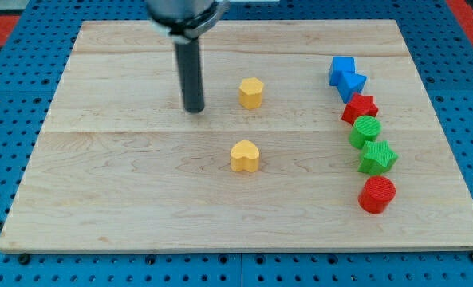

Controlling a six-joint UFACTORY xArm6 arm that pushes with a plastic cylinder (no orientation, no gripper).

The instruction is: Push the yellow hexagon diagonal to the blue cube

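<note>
The yellow hexagon [251,92] sits on the wooden board [140,191], a little above the middle. My tip [194,109] rests on the board to the hexagon's left, apart from it by a clear gap. The blue cube [340,68] is near the view's right, upper part, touching a blue triangular block [352,84] just below and right of it. A yellow heart [245,155] lies below the hexagon near the board's centre.
Below the blue blocks a column runs down the view's right: a red star [360,107], a green round block [366,130], a green star [377,157] and a red cylinder [376,194]. A blue pegboard [13,96] surrounds the board.
</note>
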